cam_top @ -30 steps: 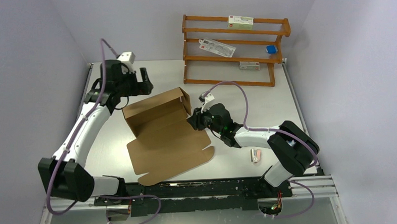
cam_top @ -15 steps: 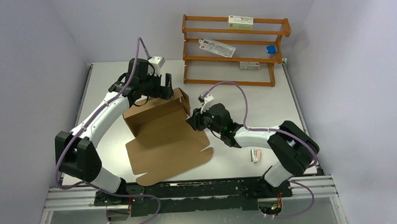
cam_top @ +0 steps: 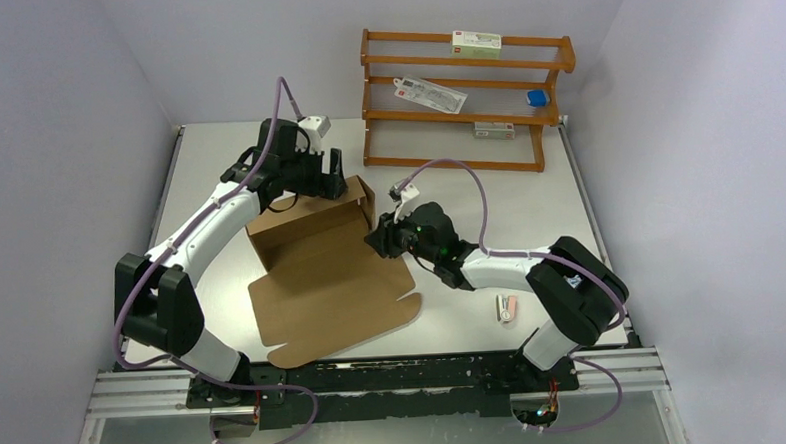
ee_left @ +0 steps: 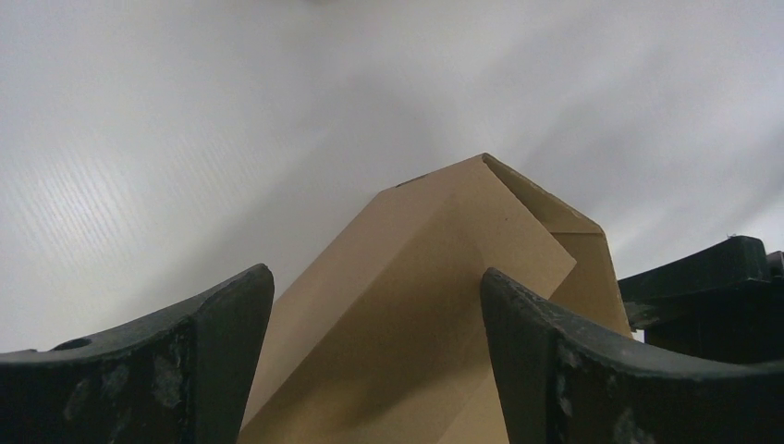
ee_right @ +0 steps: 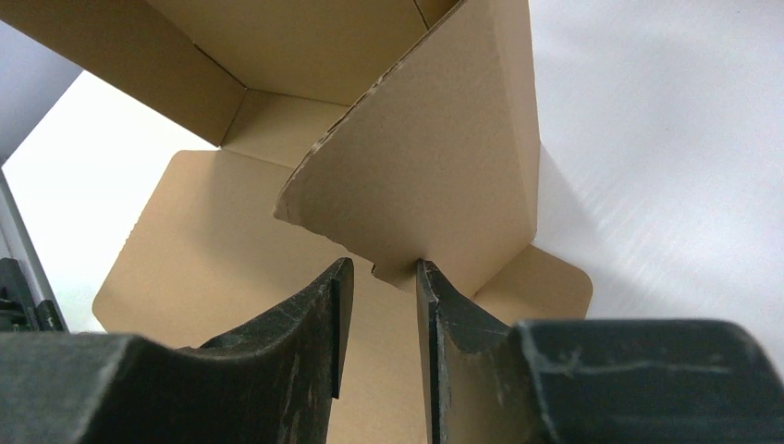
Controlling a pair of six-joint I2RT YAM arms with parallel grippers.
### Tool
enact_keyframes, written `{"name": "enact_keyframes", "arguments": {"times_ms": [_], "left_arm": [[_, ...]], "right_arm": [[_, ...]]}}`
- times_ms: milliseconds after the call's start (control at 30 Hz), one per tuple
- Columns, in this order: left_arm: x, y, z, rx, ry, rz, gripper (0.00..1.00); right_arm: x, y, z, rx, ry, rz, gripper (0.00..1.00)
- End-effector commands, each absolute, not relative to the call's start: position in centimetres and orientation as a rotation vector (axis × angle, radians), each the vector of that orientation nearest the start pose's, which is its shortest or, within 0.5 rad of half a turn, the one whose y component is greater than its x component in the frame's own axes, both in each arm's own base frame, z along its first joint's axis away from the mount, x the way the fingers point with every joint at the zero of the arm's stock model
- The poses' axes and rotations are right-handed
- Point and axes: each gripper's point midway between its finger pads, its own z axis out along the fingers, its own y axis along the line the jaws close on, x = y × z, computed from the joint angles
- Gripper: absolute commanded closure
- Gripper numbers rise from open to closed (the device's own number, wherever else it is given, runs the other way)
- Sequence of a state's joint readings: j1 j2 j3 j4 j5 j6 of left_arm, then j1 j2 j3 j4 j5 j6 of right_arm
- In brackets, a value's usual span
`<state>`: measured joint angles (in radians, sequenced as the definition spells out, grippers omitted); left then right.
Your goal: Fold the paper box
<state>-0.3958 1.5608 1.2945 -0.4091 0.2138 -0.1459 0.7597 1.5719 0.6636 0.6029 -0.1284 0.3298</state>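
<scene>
Top external: brown corrugated box [cam_top: 321, 280], die-cut, half-erected, at centre of table [cam_top: 498, 192]. Left gripper [ee_left: 374, 282] spread wide astride rear wall [ee_left: 416, 314]; right gripper [ee_right: 384, 270] narrowly parted around notched edge of flap [ee_right: 434, 157], clamping impossible to tell.

Wooden rack [cam_top: 411, 38], white tabletop [cam_top: 528, 206]

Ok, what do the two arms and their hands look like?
The left arm and right arm both have white link shells with black joints and bases. A purple cable loops along each, and a small white camera block sits at each wrist. The left hand and right hand each have two black, curved, scuffed fingers.
</scene>
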Motion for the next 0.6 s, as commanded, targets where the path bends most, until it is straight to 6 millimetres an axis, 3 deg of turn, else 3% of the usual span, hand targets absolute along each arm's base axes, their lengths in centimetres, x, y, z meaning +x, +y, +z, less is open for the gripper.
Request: {"name": "enact_keyframes", "arguments": {"times_ms": [0, 267, 567], "left_arm": [[37.2, -21.5, 17.6, 0.421, 2.274, -0.593, 0.14], [36.6, -21.8, 17.3, 0.452, 2.281, -0.626, 0.13], [35.9, -22.3, 17.1, 0.481, 2.288, -0.674, 0.13]], "right_arm": [[30.2, 35.0, 13.8, -0.507, 1.809, 0.932, 0.65], [31.2, 36.5, 14.8, -0.520, 1.745, 0.955, 0.64], [32.9, 36.2, 14.9, -0.536, 1.629, 0.854, 0.62]]}}
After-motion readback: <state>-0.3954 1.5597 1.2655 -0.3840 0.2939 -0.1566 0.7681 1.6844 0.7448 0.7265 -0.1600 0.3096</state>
